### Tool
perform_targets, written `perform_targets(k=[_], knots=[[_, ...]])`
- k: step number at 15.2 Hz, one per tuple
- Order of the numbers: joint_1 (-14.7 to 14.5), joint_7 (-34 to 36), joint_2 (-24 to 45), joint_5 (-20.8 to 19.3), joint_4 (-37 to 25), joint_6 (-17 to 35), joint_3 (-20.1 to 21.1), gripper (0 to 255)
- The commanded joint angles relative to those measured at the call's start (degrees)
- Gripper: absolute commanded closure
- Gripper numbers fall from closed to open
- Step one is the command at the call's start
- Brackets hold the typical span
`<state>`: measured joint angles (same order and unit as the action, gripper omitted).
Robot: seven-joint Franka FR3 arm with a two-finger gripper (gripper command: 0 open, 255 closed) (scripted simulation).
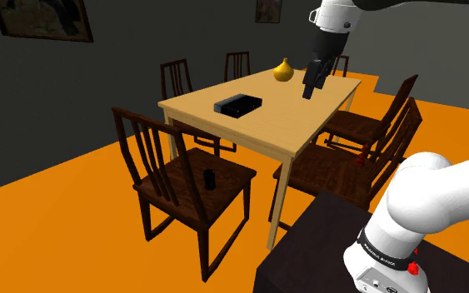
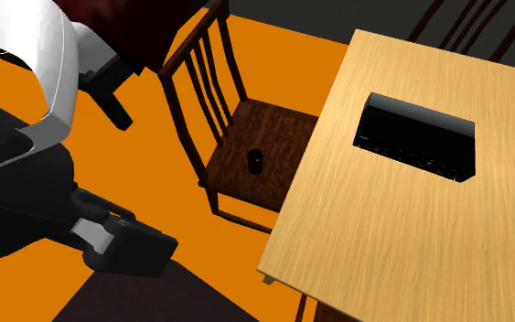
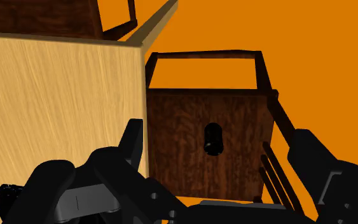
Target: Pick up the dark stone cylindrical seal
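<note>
The seal is a small dark cylinder standing upright on the brown seat of the nearest chair, at the table's near corner. In the second exterior view the seal sits near the middle of that chair seat. My gripper hangs high on my side of the table, well away from the seal. In the wrist view my gripper is open, its black fingers standing wide apart, and the seal shows far beyond them on the seat.
The light wooden table carries a black box and a yellow gourd-shaped vase. More dark chairs ring the table. The table edge overhangs the seat near the seal. The chair's slatted back rises beside it. The floor is orange.
</note>
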<state>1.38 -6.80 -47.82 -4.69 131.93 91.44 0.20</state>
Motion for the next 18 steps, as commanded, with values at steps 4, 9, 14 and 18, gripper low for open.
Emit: perform_targets(k=[4, 9, 14, 18], knots=[[-0.1, 1.6, 4.1, 0.6, 1.7, 5.0, 0.6, 0], [-0.1, 4.1, 12.2, 1.3, 2.9, 13.2, 1.7, 0], [-0.1, 6.5, 21.6, 1.7, 2.3, 20.8, 2.7, 0], [-0.1, 8.4, 29.8, 1.8, 0.4, 26.2, 3.4, 0]])
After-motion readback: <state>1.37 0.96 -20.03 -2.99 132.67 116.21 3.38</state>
